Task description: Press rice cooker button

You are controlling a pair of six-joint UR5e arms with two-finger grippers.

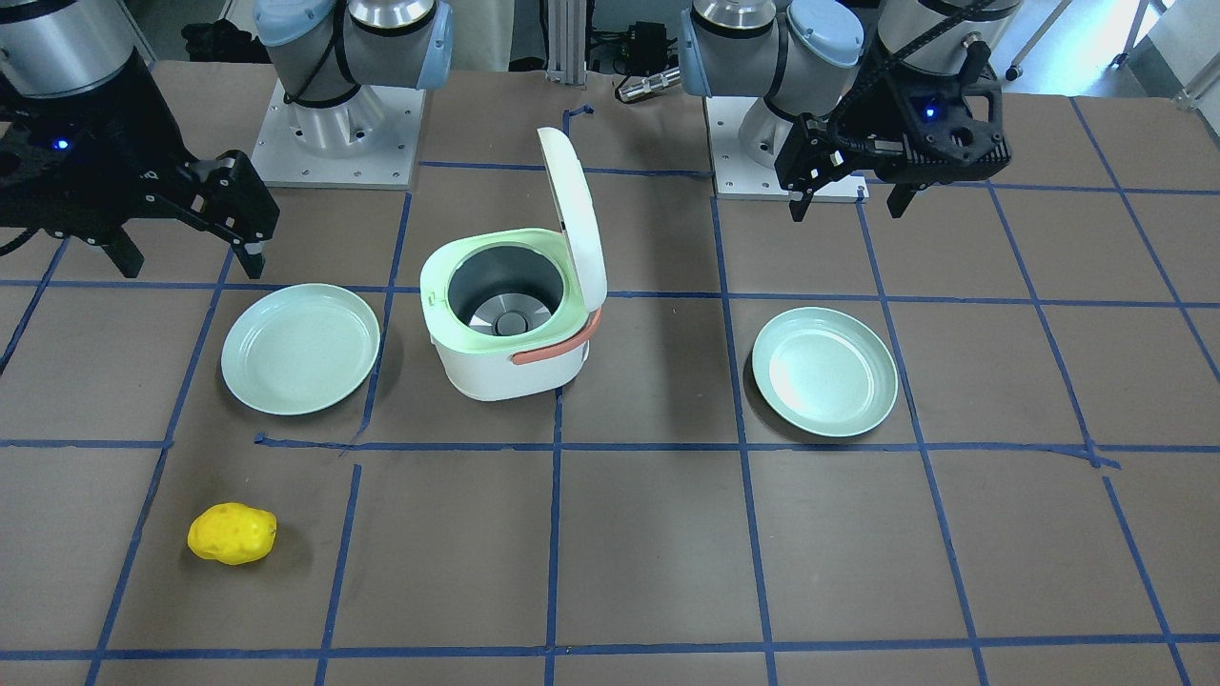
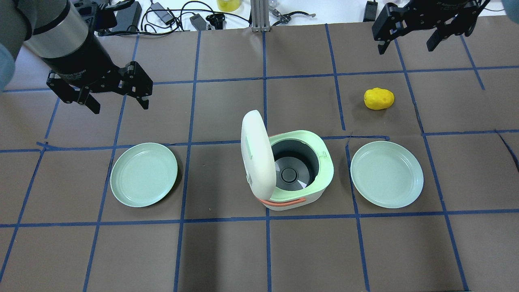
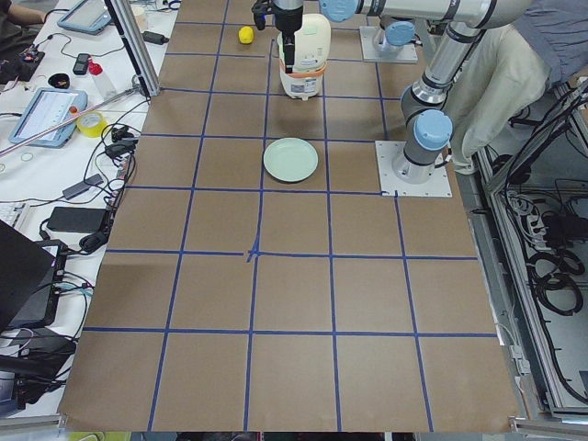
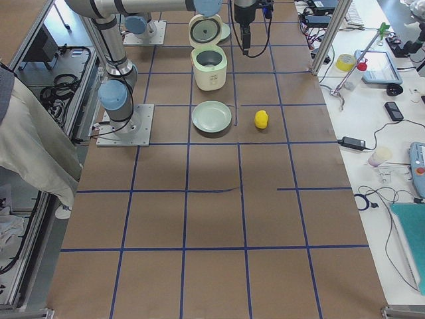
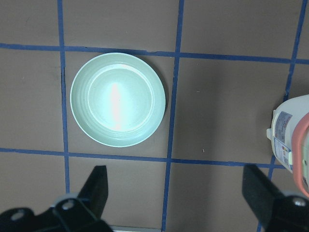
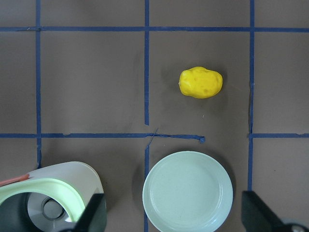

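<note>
Rice cooker (image 2: 324, 162): you are seeing it sitting mid-table between left plate (image 2: 144, 174) and right plate (image 2: 387, 174), its lid (image 2: 255, 154) standing upright on the left-arm side.
Grippers: left gripper (image 2: 121, 106) and right gripper (image 2: 405, 48) are hanging with fingers spread, holding nothing, well apart from it.
Nearby: yellow potato (image 2: 378, 98) is lying beyond the right plate.

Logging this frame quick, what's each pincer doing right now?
Left pincer: open, holding nothing.
Right pincer: open, holding nothing.

Bright, even light fell from overhead; all views were well exposed. The matte brown worktop (image 2: 227, 251) gave no glare. Soft, short shadows hugged the rice cooker (image 2: 326, 170). A white vertical glare streak crossed the plate (image 5: 116, 104), centre-left in the left wrist view. The left pincer (image 5: 175, 176) showed dark and slightly soft along that frame's bottom edge. Side views were sharp.
</note>
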